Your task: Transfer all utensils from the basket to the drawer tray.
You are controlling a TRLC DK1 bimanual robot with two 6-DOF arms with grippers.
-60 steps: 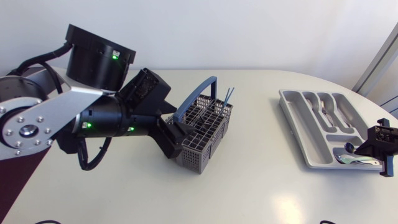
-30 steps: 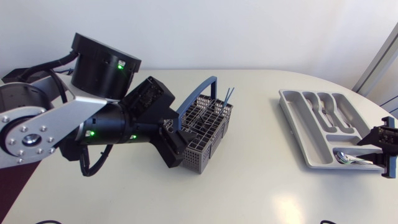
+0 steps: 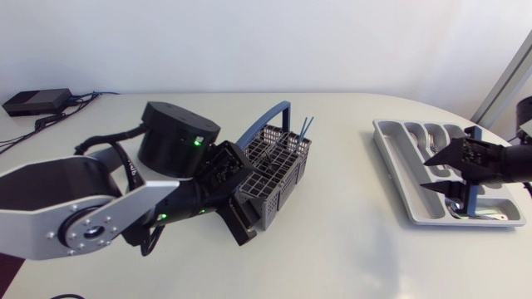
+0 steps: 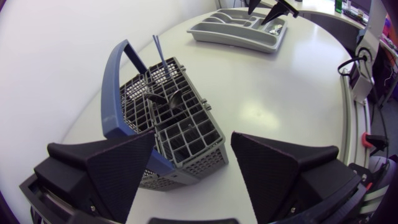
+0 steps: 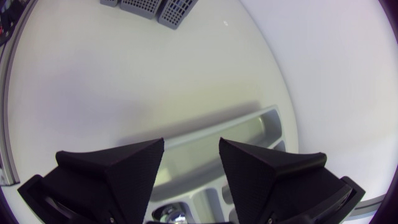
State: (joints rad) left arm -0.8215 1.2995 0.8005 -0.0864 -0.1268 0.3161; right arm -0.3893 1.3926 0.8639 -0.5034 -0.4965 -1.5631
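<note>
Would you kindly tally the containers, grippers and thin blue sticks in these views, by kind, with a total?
utensil basket: 1
drawer tray: 1
grippers: 2, the left gripper and the right gripper
thin blue sticks, standing in the basket: 2
Total: 6

Left arm (image 3: 37, 220): silver-grey links, round flange (image 3: 83, 235) ringed with screws, black drum-shaped joint (image 3: 176, 143) with green light (image 3: 197, 143), looped black cable (image 3: 104, 141). Right arm (image 3: 509, 162): black. Left gripper (image 4: 193, 146) and right gripper (image 5: 191, 152): matte black wedge fingers (image 4: 121, 165) with finely textured faces.
</note>
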